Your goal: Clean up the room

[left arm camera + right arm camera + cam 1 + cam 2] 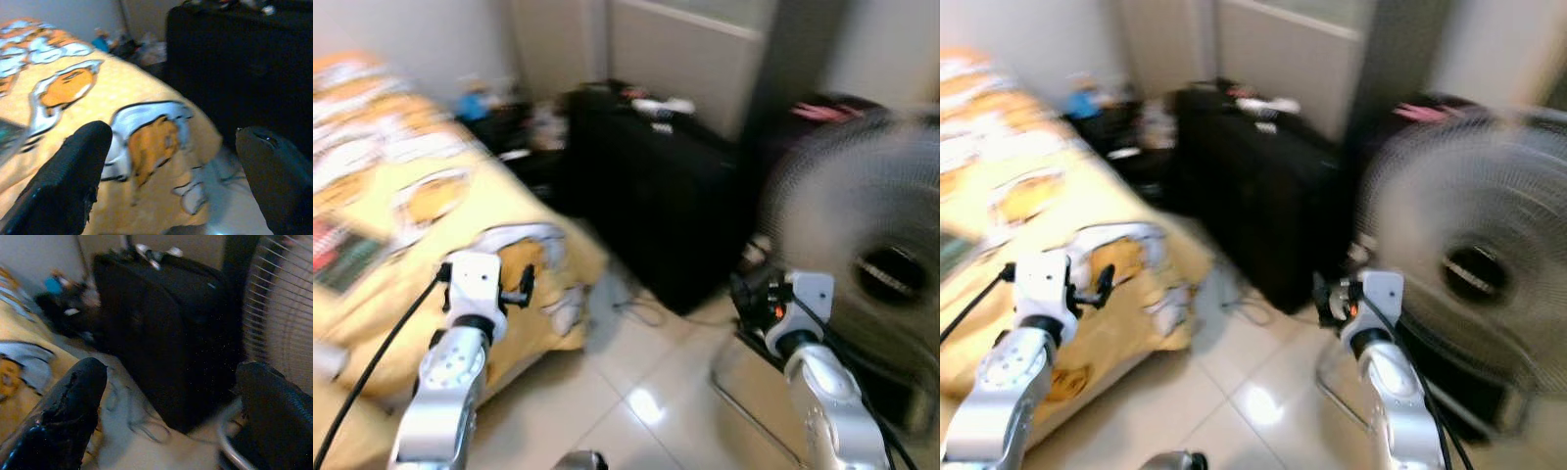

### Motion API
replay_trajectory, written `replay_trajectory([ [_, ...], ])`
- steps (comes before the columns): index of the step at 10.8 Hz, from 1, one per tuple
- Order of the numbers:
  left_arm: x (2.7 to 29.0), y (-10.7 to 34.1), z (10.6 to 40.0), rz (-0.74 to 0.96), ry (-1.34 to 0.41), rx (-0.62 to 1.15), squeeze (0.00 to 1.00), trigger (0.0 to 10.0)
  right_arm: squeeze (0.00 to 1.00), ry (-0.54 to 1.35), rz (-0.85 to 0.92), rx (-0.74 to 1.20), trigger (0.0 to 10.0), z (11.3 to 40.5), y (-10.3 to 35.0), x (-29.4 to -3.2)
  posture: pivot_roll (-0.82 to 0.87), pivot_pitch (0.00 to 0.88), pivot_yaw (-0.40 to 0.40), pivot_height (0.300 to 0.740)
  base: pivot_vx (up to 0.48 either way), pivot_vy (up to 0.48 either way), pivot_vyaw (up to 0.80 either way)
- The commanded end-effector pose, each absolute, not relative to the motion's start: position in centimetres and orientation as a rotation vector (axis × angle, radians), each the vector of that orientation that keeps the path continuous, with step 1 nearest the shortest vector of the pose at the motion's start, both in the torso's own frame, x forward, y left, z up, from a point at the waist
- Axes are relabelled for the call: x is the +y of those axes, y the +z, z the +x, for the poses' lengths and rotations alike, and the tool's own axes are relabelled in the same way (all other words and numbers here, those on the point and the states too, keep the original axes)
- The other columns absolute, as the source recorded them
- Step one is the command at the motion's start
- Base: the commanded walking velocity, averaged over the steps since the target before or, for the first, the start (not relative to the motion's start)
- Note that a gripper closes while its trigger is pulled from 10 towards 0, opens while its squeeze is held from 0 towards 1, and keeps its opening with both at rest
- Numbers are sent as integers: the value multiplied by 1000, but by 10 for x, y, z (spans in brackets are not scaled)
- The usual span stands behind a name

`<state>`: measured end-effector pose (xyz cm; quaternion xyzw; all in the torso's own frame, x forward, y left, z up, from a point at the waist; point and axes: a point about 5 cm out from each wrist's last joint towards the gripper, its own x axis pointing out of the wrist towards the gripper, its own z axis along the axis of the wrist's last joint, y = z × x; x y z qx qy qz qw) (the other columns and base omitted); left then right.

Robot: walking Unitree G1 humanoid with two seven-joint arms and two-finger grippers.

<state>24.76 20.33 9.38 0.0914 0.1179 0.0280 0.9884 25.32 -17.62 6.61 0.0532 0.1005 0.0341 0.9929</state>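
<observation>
Room clutter lies ahead on the floor between bed and black suitcase, nearer my left gripper; I see both it and my right gripper spread wide, empty.

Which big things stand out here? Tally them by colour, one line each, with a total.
Black: 1, the suitcase
Yellow: 1, the bedspread with cartoon print
Grey-white: 1, the standing fan
Total: 3. The small clutter in the far corner is too blurred to count.

bedspread: yellow, orange-and-white cartoon print | suitcase: black | fan: grey | floor: glossy beige tile
</observation>
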Motion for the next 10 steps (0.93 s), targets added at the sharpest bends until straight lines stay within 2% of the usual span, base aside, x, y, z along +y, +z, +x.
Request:
replay_trajectory([
  [1,201,97,251,192,52,227,0,10000,1000,61,120,215,10000,253,64,-177,-47,0,33,740,0,281,0],
  [3,203,99,253,200,56,222,0,10000,1000,53,132,220,10000,254,64,-173,-40,0,33,740,0,330,0],
  [4,203,100,254,203,58,221,0,10000,55,52,139,226,10000,254,63,-173,-38,0,33,740,0,330,0],
  [5,204,101,255,206,57,218,0,10000,0,54,147,229,10000,254,63,-172,-35,0,33,740,0,326,0],
  [8,204,101,255,209,56,222,0,10000,0,80,123,218,10000,255,65,-170,-34,0,36,740,0,333,0],
  [10,203,100,255,210,55,224,0,10000,0,96,127,214,10000,255,67,-167,-33,0,36,740,0,326,800],
])
